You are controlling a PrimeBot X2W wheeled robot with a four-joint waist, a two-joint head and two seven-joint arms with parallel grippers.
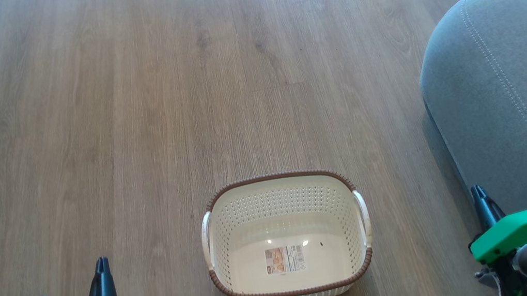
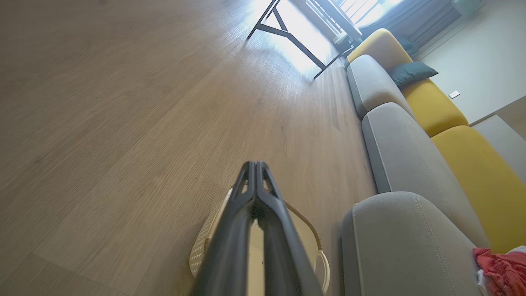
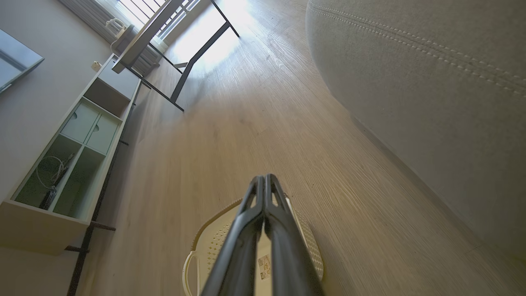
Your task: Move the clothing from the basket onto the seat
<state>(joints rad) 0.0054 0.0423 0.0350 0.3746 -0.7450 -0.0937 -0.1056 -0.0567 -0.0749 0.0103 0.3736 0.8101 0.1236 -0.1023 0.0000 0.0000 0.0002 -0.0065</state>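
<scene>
Presently in stock: one small oval cream-white perforated plastic basket (image 1: 277, 203) with a brown woven-look rim, on the wood-plank floor (image 1: 132, 110), empty save one label (image 1: 285, 259). One large grey stitched fabric seat (image 1: 509, 80) just beside it. One heap of bright red, white-trimmed clothing (image 2: 499, 269) lying on that seat; pieces uncountable. Left end effector (image 1: 101, 263) and right end effector (image 1: 477, 189): two, both closed, holding nothing. Transfer judged complete; best to keep both arms clear of the rim.
</scene>
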